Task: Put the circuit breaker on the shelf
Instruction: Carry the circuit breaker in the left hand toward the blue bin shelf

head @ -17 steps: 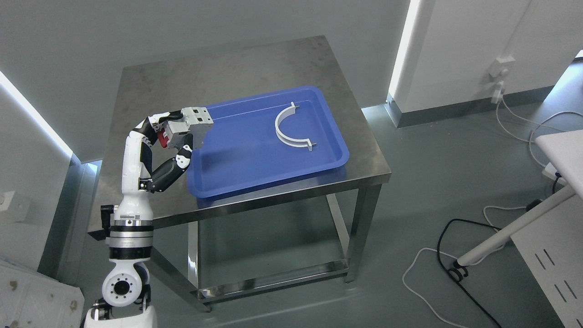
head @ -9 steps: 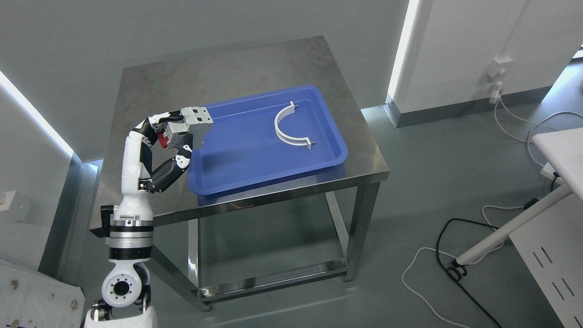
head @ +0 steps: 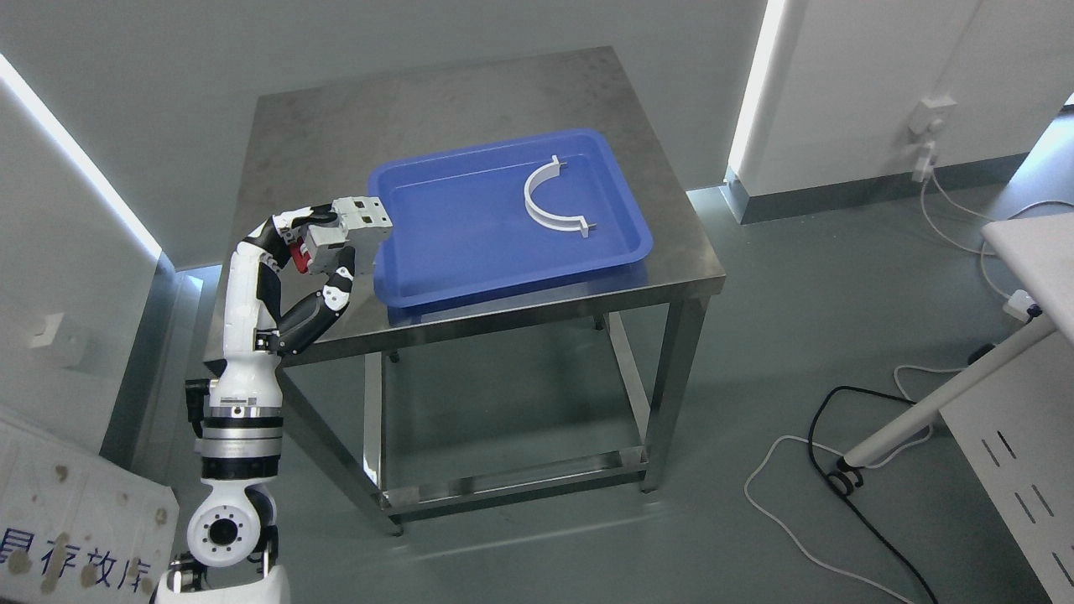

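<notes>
My left hand (head: pixel 323 252) is shut on the circuit breaker (head: pixel 348 231), a grey block with a red part on its left side. The hand holds it up in the air above the left front part of the steel table (head: pixel 436 92), just left of the blue tray (head: pixel 436 218). The left arm comes up from the lower left. No shelf that I can make out shows in the head view. The right arm is out of view.
A white curved bracket (head: pixel 550 201) lies in the blue tray. A white desk (head: pixel 1036 260) with a slanted leg stands at the right. Black and white cables (head: pixel 839 453) lie on the floor. A white panel with print (head: pixel 75 537) is at the lower left.
The whole picture has shifted: the table and tray now show higher and further right, so the camera has moved. The left hand still holds the circuit breaker in the same pose.
</notes>
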Available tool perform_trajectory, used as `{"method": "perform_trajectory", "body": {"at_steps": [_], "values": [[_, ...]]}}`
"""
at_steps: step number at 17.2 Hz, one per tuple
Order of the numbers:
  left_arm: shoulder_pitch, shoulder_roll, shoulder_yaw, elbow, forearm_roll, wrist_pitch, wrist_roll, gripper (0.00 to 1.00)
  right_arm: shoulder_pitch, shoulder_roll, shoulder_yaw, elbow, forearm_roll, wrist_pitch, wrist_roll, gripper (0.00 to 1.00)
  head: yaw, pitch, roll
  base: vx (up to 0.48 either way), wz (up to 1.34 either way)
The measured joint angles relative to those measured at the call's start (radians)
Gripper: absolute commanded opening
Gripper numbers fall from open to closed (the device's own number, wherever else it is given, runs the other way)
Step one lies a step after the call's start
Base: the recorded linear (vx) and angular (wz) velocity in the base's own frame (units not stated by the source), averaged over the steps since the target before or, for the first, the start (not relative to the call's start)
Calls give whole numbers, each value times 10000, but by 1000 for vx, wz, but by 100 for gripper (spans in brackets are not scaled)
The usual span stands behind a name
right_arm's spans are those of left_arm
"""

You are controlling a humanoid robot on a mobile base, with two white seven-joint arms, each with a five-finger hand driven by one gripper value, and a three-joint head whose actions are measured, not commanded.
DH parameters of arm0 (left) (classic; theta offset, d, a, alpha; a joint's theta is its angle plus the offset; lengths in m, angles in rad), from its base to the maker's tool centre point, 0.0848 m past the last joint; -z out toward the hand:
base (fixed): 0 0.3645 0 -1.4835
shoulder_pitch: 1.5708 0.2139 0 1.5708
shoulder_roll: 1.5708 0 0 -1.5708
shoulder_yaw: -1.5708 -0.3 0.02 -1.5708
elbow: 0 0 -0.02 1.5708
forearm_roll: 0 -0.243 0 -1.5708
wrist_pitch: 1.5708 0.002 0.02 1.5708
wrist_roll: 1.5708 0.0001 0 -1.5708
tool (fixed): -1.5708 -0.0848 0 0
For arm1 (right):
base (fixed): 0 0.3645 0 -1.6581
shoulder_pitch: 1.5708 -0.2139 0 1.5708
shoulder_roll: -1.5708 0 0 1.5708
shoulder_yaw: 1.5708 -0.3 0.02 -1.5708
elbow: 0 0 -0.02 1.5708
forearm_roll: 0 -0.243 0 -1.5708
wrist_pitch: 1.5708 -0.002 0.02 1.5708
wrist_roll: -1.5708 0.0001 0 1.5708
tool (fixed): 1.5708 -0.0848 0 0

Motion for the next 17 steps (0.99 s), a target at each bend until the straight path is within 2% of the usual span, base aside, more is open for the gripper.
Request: {"method": "perform_trajectory", "body": {"at_steps": [17], "values": [[151,-1,-138,-51,287,-383,-1,20,1,0,0,0,0,0,0,100,0,0,0,-253,174]]}}
